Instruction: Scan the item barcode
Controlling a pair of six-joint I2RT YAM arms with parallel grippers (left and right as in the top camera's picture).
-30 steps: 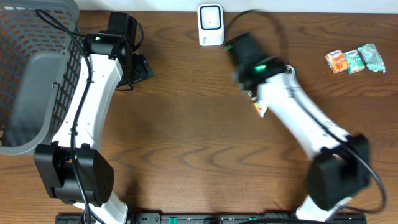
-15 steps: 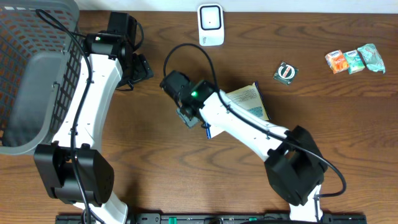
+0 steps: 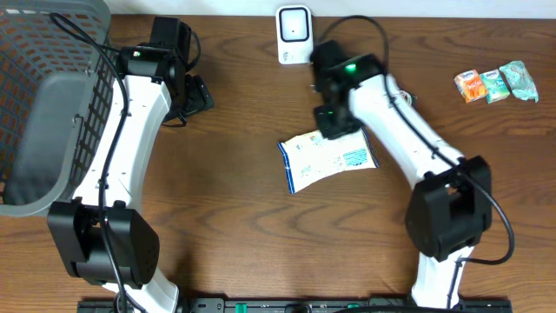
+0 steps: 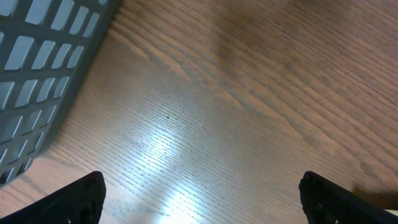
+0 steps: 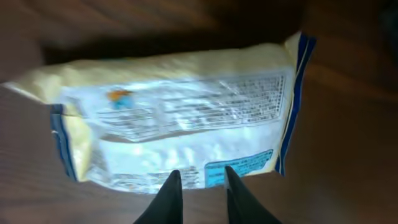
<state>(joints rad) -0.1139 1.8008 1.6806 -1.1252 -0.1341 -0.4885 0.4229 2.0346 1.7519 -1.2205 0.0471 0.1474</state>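
The item, a pale yellow snack bag (image 3: 328,161) with blue ends, lies flat on the wooden table with its printed white label facing up. In the right wrist view the bag (image 5: 180,124) fills about half the frame. My right gripper (image 3: 334,122) hovers at the bag's far edge, just below the white scanner (image 3: 294,35). Its fingers (image 5: 201,177) stand a narrow gap apart, with wood showing between them and the tips over the bag's far edge. My left gripper (image 3: 195,96) sits wide open beside the basket, and its jaws (image 4: 202,199) hold nothing.
A grey mesh basket (image 3: 35,104) fills the far left, and its wall (image 4: 37,74) shows in the left wrist view. Three small snack packets (image 3: 495,84) lie at the far right. The right arm's cable loops near the scanner.
The right arm swung left across the table, then back toward the scanner. The bag now lies flat mid-table with its label up. The left arm has not moved.
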